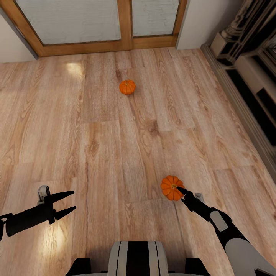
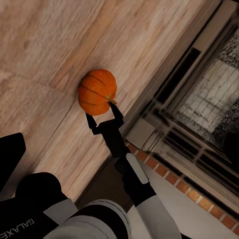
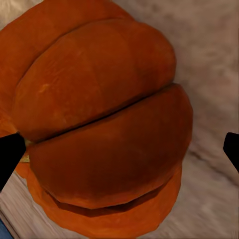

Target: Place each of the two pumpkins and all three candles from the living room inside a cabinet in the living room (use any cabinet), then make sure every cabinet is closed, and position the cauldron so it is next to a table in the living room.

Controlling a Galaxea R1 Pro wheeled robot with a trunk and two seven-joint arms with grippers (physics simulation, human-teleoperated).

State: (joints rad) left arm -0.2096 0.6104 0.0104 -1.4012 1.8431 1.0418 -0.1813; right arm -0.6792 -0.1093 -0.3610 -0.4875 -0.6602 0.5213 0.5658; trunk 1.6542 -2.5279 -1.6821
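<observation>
Looks like grab number one of the pumpkin job, nothing stowed yet as far as can be judged. Right gripper [image 1: 180,190] down low at the near pumpkin [image 1: 171,187], which sits on the wood floor [image 1: 96,134]. In the left wrist view, jaws spread apart with one finger on either side of that pumpkin's [image 2: 97,91] lower half, tips at or just shy of the skin. Not clamped yet by the look of it: in the right wrist view the orange ribs [image 3: 107,124] bulge right between the two black tips, with a sliver of gap visible on one side. So: open, straddling, pumpkin dead ahead of the jaws and basically inside them. Stem poking up near a fingertip, so the thing seems upright rather than tipped over. Round enough that no long axis matters much.

Left gripper [image 1: 65,204] hovering above bare floor, jaws open and empty, well apart from both pumpkins. Second pumpkin [image 1: 127,87] far out ahead of both jaws, near the wood-framed door [image 1: 124,23], closer to neither arm by much.

Next up, probably: squeeze shut and lift. Main worry is the ribbed curve squirting out forward if the tips only pinch the lower edge. Pushing in a touch deeper first seems smart.
</observation>
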